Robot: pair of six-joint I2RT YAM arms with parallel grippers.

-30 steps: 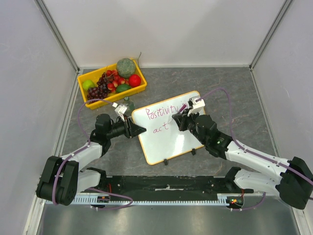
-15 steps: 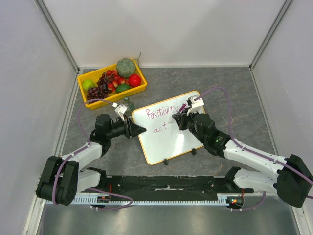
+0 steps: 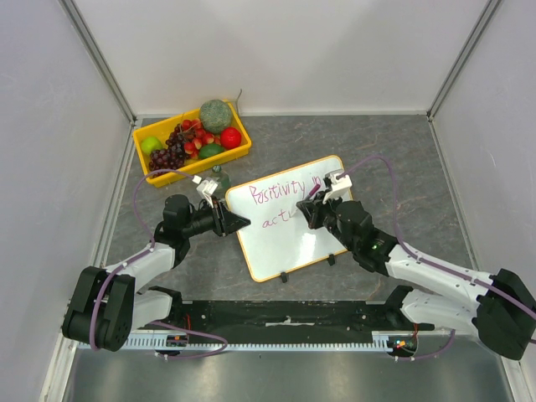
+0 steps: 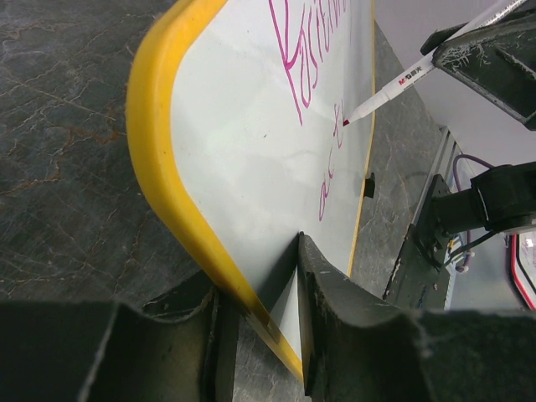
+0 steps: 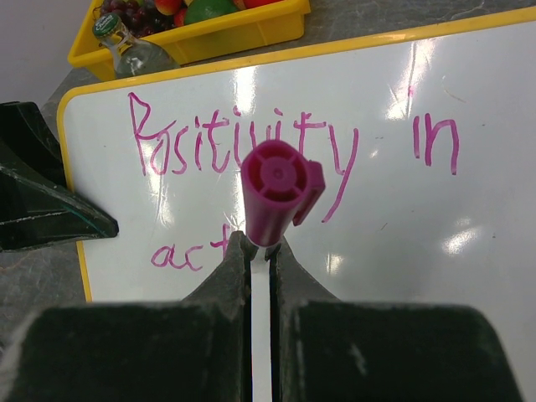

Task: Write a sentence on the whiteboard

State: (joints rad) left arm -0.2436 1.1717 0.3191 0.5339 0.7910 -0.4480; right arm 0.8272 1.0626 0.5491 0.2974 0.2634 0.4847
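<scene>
Writing face of the rectangular white whiteboard [image 5: 402, 251]: smooth and glossy, with bright glare patches across it in the right wrist view. Its rounded yellow-orange frame [image 4: 155, 159]: smooth plastic with a satin sheen. Grey marbled desk [image 4: 59, 126], left of the left wrist view: stone-patterned, faintly textured, low gloss. Magenta-capped white marker [image 5: 272, 197]: smooth moulded plastic. Black left gripper [image 4: 260, 285] fingers [image 4: 352, 335]: matt, grainy plastic, scuffed pale at the edges.

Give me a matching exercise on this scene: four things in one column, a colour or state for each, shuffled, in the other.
1. marker
2. tray
3. left gripper
4. sentence

A. shut on the whiteboard edge
B. yellow, holds fruit
C. pink, in two lines
D. magenta cap, held in the right gripper

Pairs: 1-D, 2-B, 3-A, 4-C
</scene>
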